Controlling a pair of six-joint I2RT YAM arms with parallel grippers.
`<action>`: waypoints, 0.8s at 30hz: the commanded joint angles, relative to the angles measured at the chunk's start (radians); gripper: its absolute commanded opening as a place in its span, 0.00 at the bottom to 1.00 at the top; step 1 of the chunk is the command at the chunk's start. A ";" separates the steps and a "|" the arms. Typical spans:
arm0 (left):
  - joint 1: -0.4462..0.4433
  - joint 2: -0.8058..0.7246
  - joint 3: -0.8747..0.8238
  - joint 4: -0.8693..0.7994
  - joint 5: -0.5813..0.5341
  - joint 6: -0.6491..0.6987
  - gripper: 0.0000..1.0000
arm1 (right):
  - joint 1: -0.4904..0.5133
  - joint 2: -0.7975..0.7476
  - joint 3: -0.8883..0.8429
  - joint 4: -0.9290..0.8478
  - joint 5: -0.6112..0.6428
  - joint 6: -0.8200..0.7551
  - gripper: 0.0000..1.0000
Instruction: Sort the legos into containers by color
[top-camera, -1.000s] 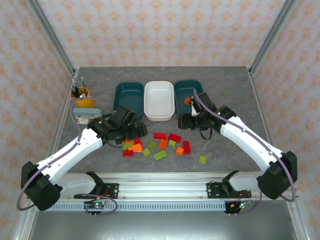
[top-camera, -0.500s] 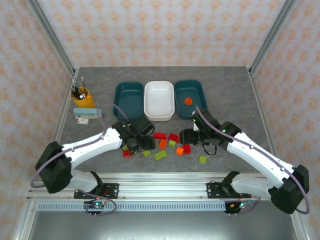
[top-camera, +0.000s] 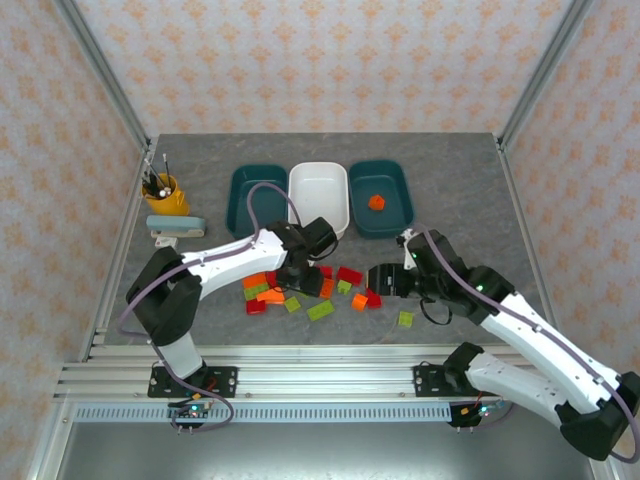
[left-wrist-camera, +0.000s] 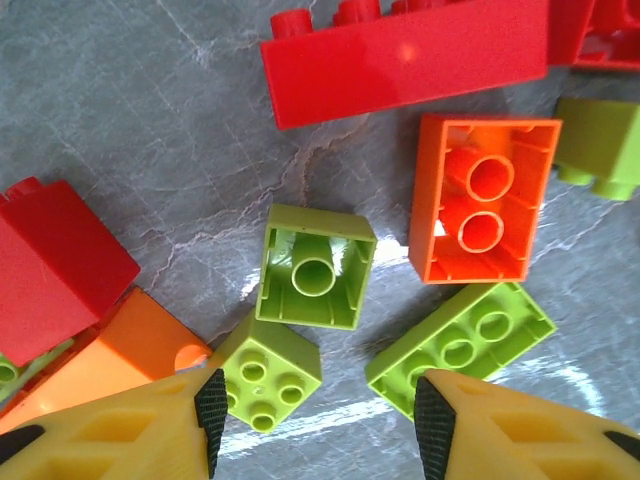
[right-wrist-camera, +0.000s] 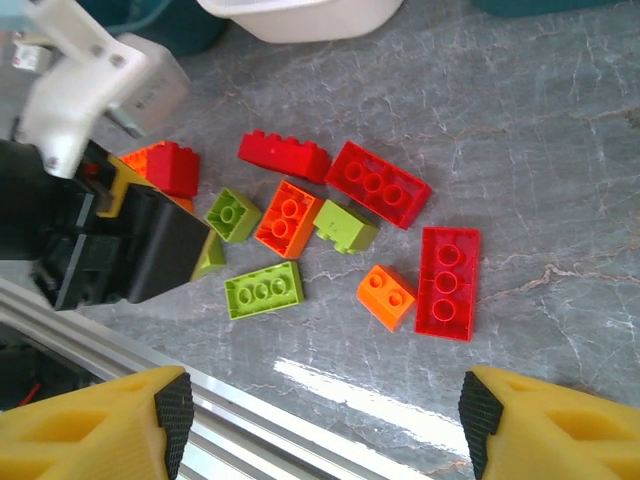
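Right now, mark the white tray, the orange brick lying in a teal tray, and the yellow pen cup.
white tray (top-camera: 318, 205): top external view, its bare floor.
orange brick (top-camera: 377, 202): top external view, its top face.
yellow pen cup (top-camera: 167, 202): top external view, its yellow side wall.

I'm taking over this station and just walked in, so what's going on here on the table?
Two robot arms are sorting legos by color. One orange brick lies in the right teal tray, while the other legos lie loose in front of the trays. The left gripper hovers open just over a small lime brick. The right gripper hangs open above the loose bricks' right side, holding nothing.
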 joint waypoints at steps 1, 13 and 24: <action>-0.005 0.022 0.019 -0.025 -0.044 0.074 0.56 | 0.007 -0.031 -0.017 0.036 0.005 0.027 0.75; -0.004 0.109 0.024 0.032 -0.022 0.108 0.56 | 0.007 -0.010 -0.025 0.046 0.019 0.063 0.76; 0.001 0.171 0.048 0.076 -0.044 0.117 0.42 | 0.007 0.024 -0.023 0.062 0.012 0.065 0.75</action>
